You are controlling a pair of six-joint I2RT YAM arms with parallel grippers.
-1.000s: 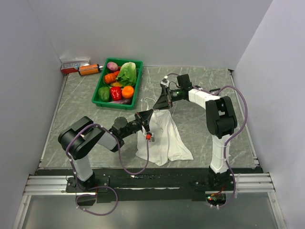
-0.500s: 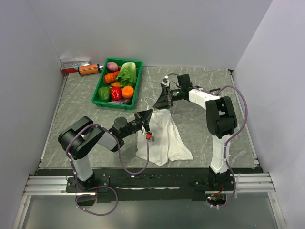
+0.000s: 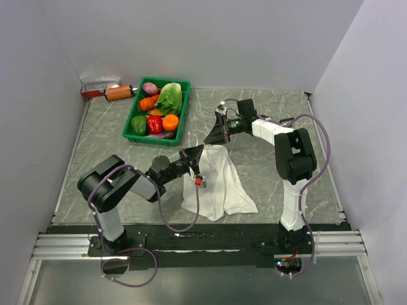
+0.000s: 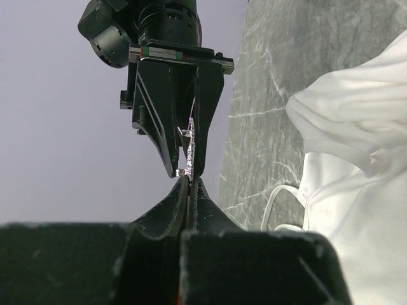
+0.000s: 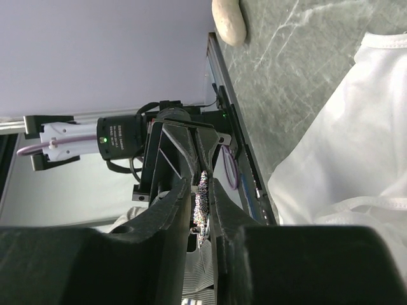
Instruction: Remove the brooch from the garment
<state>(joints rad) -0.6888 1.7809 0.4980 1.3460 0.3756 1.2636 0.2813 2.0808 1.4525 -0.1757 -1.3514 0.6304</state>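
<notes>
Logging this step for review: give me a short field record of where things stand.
brooch: glittering strip pinched in the right end effector, no cloth around it
left end effector: shut, tips meeting the right one's; hold on brooch unclear
garment: crumpled on table, beside both end effectors
green bin: holds vegetables, far left
</notes>
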